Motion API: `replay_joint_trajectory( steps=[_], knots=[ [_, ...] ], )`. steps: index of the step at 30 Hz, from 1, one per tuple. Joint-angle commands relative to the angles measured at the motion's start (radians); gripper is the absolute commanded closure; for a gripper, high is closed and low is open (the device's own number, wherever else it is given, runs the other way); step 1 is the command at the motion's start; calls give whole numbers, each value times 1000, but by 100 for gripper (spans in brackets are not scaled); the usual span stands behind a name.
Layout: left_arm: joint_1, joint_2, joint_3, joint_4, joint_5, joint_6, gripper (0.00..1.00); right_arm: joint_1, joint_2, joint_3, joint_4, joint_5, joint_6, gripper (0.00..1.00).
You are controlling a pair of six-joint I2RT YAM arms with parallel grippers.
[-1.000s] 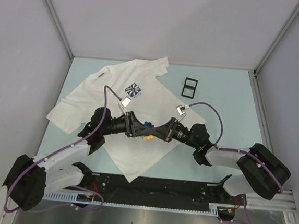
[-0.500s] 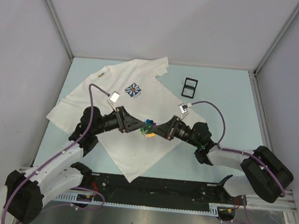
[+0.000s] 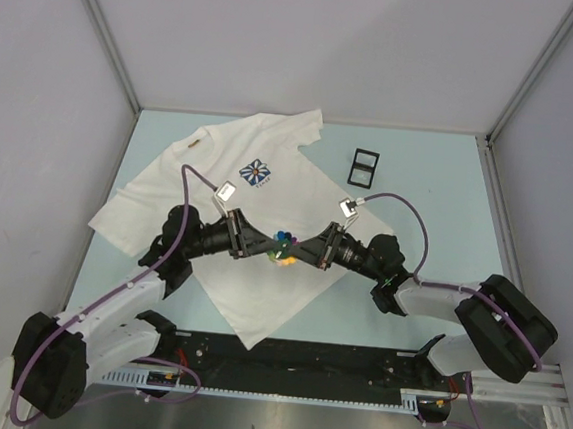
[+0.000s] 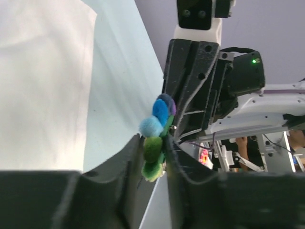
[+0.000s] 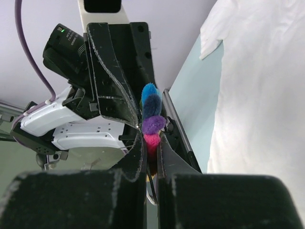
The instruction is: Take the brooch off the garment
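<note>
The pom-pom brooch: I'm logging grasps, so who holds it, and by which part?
Both grippers hold the brooch: the left gripper pinches its green pom-poms, and the right gripper pinches its pink pom-pom.

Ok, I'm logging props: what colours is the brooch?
The brooch is a pom-pom cluster: blue, light blue, green, purple, pink. Best in the wrist views.
</note>
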Motion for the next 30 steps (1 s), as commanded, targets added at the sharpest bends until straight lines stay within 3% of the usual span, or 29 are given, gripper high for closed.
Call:
replay_joint_trajectory(
  steps=[1,3,4,5,8,15,25,30],
  knots=[
    [6,1,-12,73,37,-22,79,-1,11,17,81,-17,13,100],
    [6,-4,-16,81,35,-30,86,-1,16,17,81,-15,16,98],
    [6,-4,-18,84,34,-33,96,-1,18,17,81,-14,17,96],
    [6,-9,-19,83,28,-36,99,-2,21,17,81,-14,19,95],
    [6,-24,-27,80,12,-63,100,1,28,17,84,-11,17,84],
    [6,-47,-38,60,-20,-96,100,10,45,17,96,3,21,70],
    [4,-53,-49,73,-21,-100,100,16,102,20,190,-6,65,70],
    [0,-47,-47,86,-14,-102,100,18,110,22,205,-6,68,80]
  ],
)
